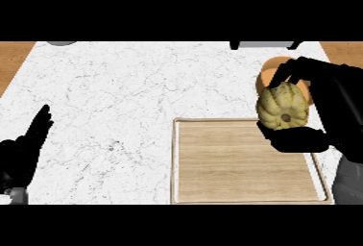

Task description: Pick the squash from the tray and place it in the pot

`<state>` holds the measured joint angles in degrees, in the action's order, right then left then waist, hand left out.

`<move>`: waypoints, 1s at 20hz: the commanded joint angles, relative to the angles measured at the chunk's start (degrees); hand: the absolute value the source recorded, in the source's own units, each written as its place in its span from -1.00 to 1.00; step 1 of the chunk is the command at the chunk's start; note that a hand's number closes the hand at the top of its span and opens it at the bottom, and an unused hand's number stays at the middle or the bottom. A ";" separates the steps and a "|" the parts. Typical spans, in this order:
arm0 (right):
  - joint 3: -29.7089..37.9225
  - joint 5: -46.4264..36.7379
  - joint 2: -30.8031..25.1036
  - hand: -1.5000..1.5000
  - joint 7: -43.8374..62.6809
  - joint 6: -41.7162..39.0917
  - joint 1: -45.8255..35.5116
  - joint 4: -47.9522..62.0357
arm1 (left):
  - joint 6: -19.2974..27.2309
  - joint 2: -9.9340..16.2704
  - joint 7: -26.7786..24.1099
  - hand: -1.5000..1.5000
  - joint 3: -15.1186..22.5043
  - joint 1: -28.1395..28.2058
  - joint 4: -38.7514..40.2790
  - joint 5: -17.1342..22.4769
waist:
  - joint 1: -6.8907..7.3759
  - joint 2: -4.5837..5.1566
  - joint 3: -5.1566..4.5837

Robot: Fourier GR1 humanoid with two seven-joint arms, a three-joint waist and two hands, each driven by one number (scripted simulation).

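The squash (282,106), pale yellow and ribbed, is held above the far right corner of the wooden tray (234,163). My right hand (319,105) is shut on it, fingers curled over its top and thumb under it. Just behind the squash an orange pot (273,67) shows, mostly hidden by the hand and squash. At the left edge of the view my left hand (25,149) rests open, fingers pointing up.
The white marble counter (127,96) spreads to the left of the tray. A grey object (264,45) sits at the far edge, and another grey thing (62,43) peeks in at the far left. Wooden strips flank the counter.
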<state>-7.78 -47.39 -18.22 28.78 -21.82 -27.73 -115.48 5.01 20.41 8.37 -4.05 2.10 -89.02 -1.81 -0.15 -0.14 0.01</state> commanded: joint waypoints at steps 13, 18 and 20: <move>17.78 5.91 -5.15 1.00 -17.26 8.63 -18.55 33.64 | -2.11 -2.18 -4.94 0.00 -1.04 1.84 1.74 -2.33 | 1.44 0.39 -0.03; 17.09 2.93 -5.45 1.00 -24.54 14.71 -23.80 48.46 | -2.15 -2.69 1.85 0.00 -0.96 -2.57 0.09 -2.30 | 1.38 0.39 -0.01; 17.87 1.28 -6.65 1.00 -28.48 17.85 -26.92 57.95 | -2.03 -3.00 -0.90 0.00 0.21 -0.16 -0.39 -3.64 | 2.43 0.73 0.00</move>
<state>9.95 -43.76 -24.19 5.11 -8.26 -49.19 -70.36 3.04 17.98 7.84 -4.74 0.47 -88.15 -4.48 1.41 0.35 0.01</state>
